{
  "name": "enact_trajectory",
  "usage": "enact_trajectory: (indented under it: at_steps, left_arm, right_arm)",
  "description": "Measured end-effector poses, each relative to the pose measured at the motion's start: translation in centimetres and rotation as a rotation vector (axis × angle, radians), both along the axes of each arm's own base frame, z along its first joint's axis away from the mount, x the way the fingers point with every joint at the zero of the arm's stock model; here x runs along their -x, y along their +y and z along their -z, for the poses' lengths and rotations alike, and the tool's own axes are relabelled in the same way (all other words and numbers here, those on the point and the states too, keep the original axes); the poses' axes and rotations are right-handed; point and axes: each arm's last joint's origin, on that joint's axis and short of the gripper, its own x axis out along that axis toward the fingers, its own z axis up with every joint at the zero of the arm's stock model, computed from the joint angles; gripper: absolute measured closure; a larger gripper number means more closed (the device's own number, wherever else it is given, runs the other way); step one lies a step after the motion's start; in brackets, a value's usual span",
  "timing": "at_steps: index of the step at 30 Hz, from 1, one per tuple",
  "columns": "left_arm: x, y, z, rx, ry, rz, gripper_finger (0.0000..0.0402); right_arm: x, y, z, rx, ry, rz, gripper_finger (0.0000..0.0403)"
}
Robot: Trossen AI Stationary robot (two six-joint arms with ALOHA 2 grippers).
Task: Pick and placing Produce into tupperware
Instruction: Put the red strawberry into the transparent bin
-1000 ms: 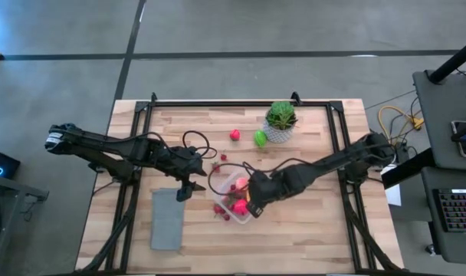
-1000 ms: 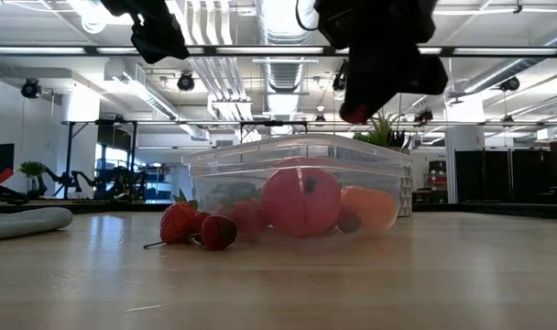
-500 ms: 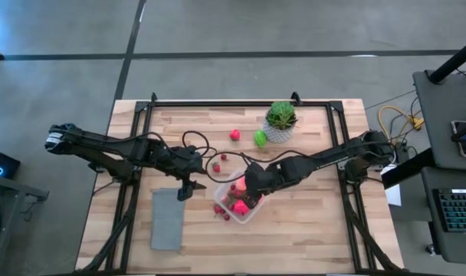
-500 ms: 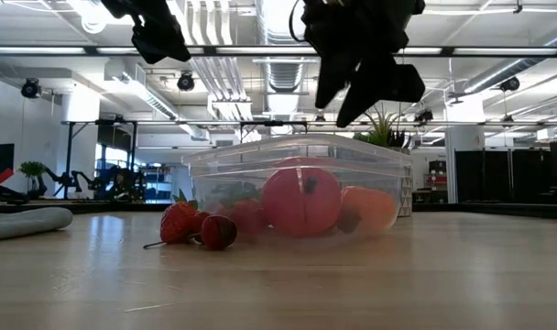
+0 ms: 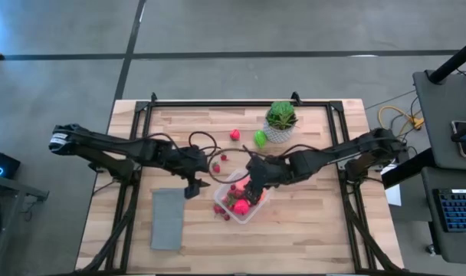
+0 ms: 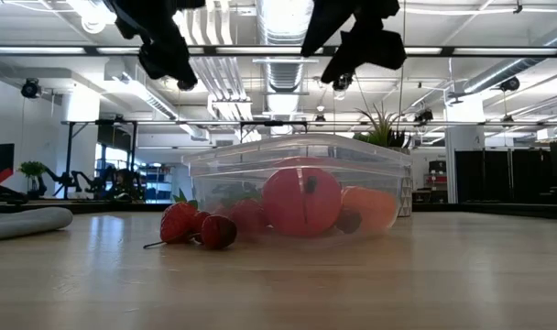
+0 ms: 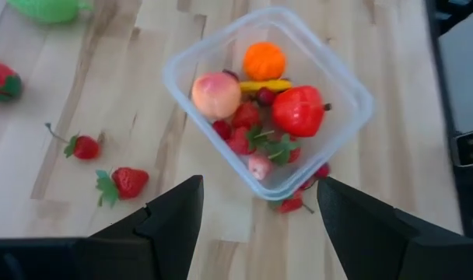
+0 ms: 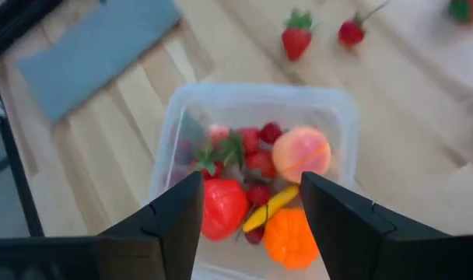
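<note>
The right gripper (image 5: 252,184) is hanging apart and empty over the tupperware (image 5: 257,207), sitting at table centre and holding mixed produce (image 7: 256,117). The left gripper (image 5: 193,185), also apart, is waiting at its nine o'clock. Judging next: fetching loose strawberries (image 7: 121,182). No writing is showing.

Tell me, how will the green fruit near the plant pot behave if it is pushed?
The green fruit looks rounded and smooth, so it would probably roll rather than slide. It lies close beside the pot, which might stop it. Being a small toy, it is likely light.
</note>
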Motion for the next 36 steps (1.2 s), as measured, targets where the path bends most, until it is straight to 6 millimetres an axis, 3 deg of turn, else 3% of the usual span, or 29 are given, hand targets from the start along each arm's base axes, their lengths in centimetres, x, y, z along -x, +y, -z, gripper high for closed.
enact_trajectory:
  at_steps: [12,22,28,36]
  left_arm:
    - [-3.6,1.3,3.8,-0.141,0.09,0.067,0.0164]
    - [-5.1,1.8,7.2,-0.316,0.212,0.261,0.0164]
    - [-5.5,3.8,7.9,-0.345,0.251,0.231,0.0164]
    - [-5.3,6.5,8.0,-0.372,0.257,0.233,0.0164]
  right_arm:
    - [4.8,-2.1,-5.2,0.106,-0.058,-0.022,0.0195]
    - [8.9,-3.8,-7.5,0.259,-0.048,0.094,0.0195]
    - [9.8,-4.8,-8.4,0.261,-0.095,0.166,0.0195]
    - [9.6,-5.9,-8.3,0.274,-0.078,0.208,0.0195]
